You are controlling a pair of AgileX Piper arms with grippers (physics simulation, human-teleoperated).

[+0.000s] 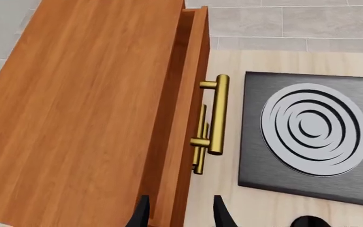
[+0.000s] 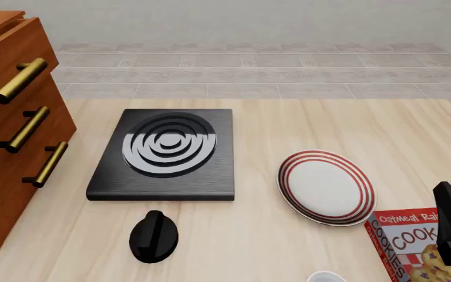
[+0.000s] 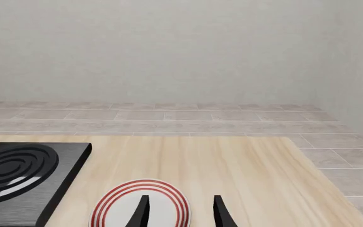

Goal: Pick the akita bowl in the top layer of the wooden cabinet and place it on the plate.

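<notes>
The top layer [image 1: 191,85] of the wooden cabinet [image 1: 81,118] is only slightly open; the akita bowl is hidden. The left pincer [image 1: 180,213], open and empty, should be closed squarely on the top edge of the drawer's front.

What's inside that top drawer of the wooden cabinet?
The top drawer is only slightly open. Just a thin dark gap shows behind its front, above the brass handle. Whatever it holds is hidden.

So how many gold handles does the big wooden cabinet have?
3, all on the wooden cabinet at the table's left: the top handle on the top layer, the middle handle below, the bottom handle lowest. None look hidden.
</notes>
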